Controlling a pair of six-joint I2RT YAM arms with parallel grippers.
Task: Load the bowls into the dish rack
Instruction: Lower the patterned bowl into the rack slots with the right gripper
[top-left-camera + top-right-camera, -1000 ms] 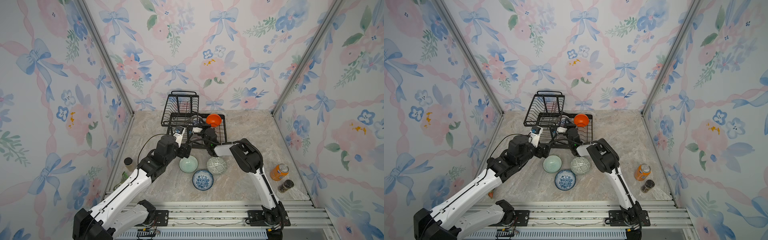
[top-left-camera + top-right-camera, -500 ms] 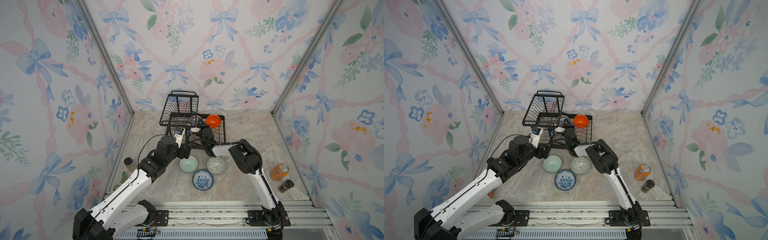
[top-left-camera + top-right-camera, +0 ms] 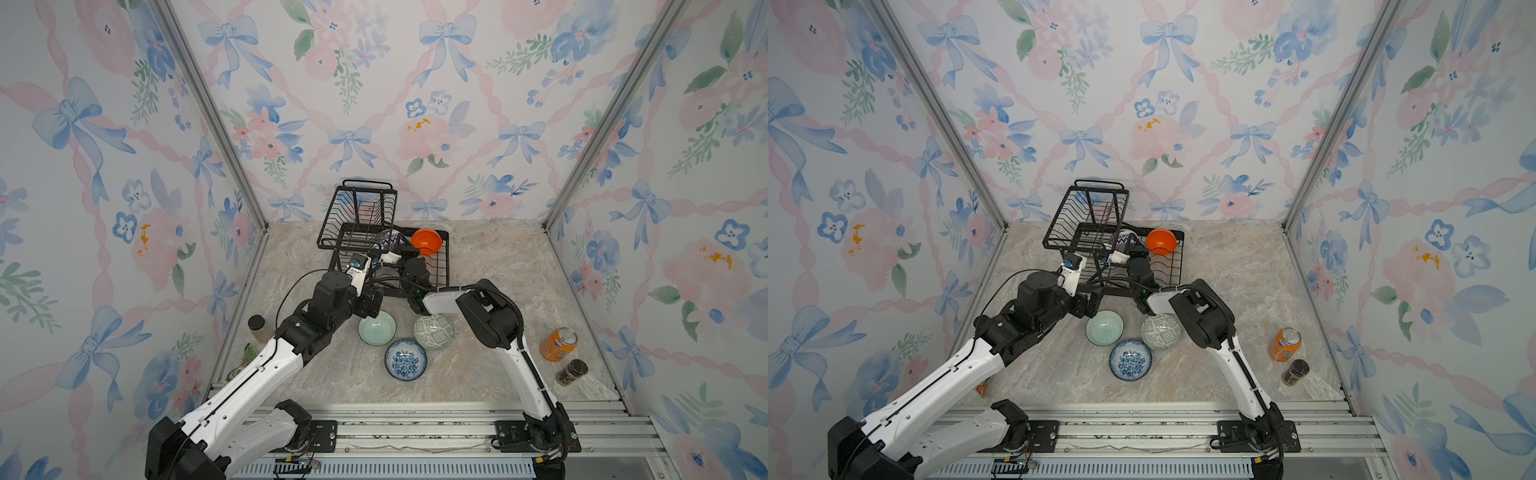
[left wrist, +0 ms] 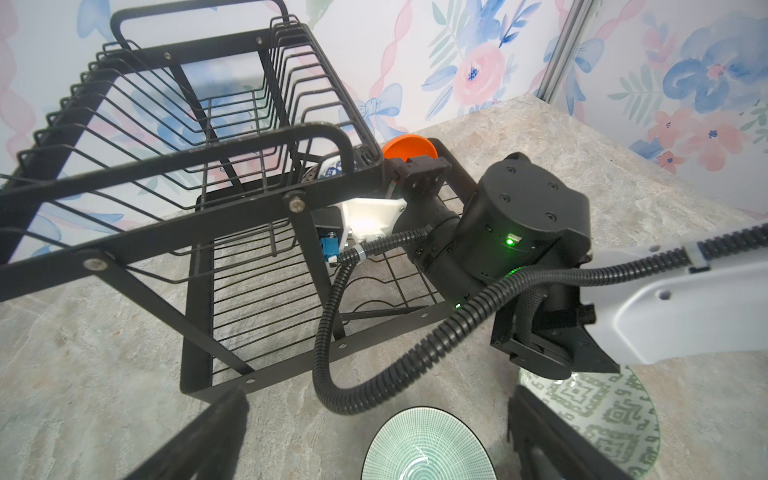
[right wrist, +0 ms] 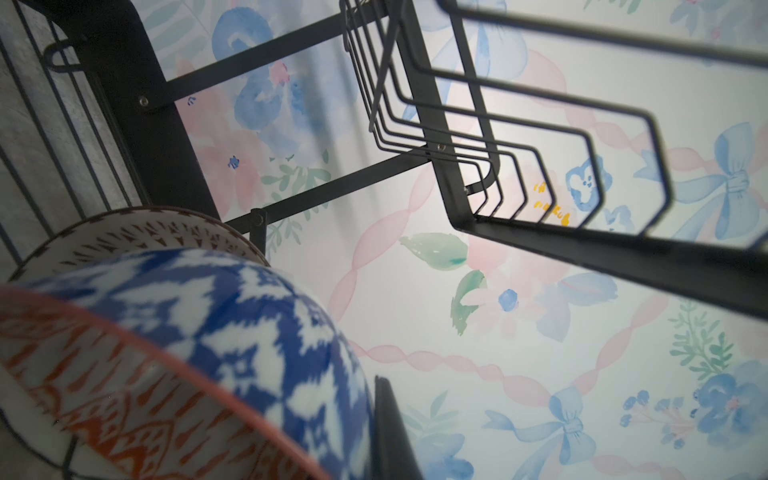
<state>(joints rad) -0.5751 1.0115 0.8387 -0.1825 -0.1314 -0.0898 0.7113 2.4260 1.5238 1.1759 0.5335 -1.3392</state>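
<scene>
Your left gripper (image 4: pixel 378 401) hangs released, fingers (image 4: pixel 208 436) spread wide and empty, just above the mint green bowl (image 3: pixel 377 328). That bowl sits upright on the table (image 3: pixel 478 374), just in front of the dish rack (image 3: pixel 332 226).

Your right gripper (image 3: pixel 402 248) is reached into the rack's lower tray, under the edge of the raised basket. It is beside the plain orange bowl (image 3: pixel 426 241), which stands tilted on edge at the tray's far right. Its jaws are clenched; you cannot tell from any view whether they pinch a bowl.

Right wrist view: one dark finger (image 5: pixel 388 419) lies just beside a blue-white patterned bowl (image 5: pixel 249 332). An orange-white patterned bowl (image 5: pixel 83 395) is in front of it and a white bowl with dark marks (image 5: pixel 145 237) behind, all on edge in the tray.

On the table, not racked:
- green-white geometric bowl (image 3: pixel 433 331), next to the mint one, partly under your right arm
- blue-white floral bowl (image 3: pixel 405 360), upright, nearer the front, close to both

The orange can (image 3: pixel 559 344) and dark jar (image 3: pixel 572 372) stand well off to the right
</scene>
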